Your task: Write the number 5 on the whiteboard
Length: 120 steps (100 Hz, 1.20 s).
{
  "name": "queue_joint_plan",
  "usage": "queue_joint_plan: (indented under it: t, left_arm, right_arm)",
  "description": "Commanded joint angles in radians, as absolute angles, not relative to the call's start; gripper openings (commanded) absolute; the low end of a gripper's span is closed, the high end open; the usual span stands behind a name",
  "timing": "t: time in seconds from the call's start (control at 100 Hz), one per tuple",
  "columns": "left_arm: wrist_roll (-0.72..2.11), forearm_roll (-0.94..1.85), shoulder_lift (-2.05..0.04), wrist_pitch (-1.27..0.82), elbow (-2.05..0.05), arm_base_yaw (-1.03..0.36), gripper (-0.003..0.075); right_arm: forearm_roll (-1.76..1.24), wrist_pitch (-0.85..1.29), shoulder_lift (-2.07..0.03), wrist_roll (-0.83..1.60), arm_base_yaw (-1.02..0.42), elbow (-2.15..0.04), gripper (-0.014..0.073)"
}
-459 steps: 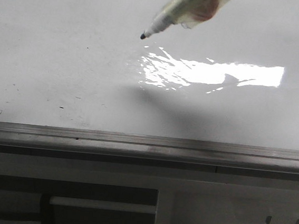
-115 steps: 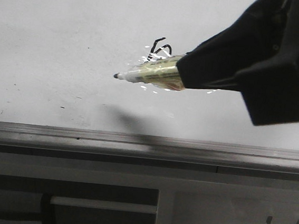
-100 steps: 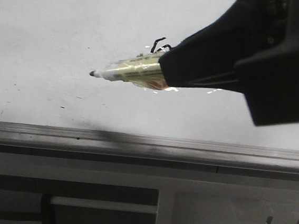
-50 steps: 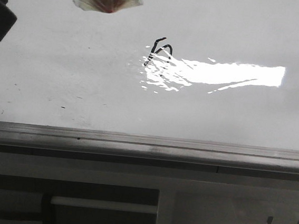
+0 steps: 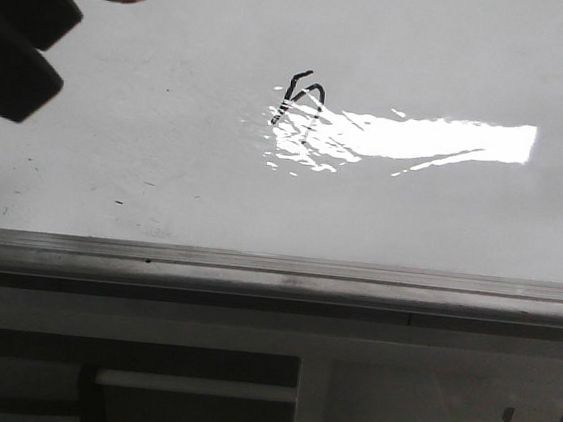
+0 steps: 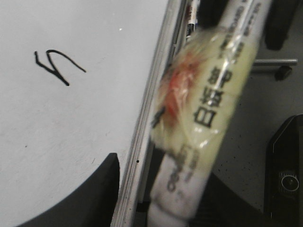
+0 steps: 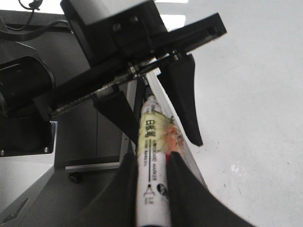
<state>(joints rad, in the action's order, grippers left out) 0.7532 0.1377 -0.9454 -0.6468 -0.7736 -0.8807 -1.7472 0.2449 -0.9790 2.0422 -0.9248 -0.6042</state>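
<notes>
Jaws of the right gripper (image 7: 152, 182) are clamping the tape-wrapped white marker pen (image 7: 150, 142) by its barrel, while the left gripper (image 7: 163, 137) is straddling its far end with jaws apart, probably for a handover. Well clear of both jaws, the small black number 5 (image 5: 300, 98) is sitting finished on the glossy white whiteboard (image 5: 167, 160).

Glossy whiteboard (image 5: 117, 155), seemingly metal rim (image 5: 276, 270)
</notes>
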Motion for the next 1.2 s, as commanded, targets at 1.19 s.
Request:
queue_joint_plan:
  t: [1.19]
  left_arm:
    - [0.758,0.0,-0.994,-0.495,-0.824,-0.929,0.0295]
  right_arm:
    - [-1.84,0.247,-1.04,1.717,-0.927,-0.641,-0.0055]
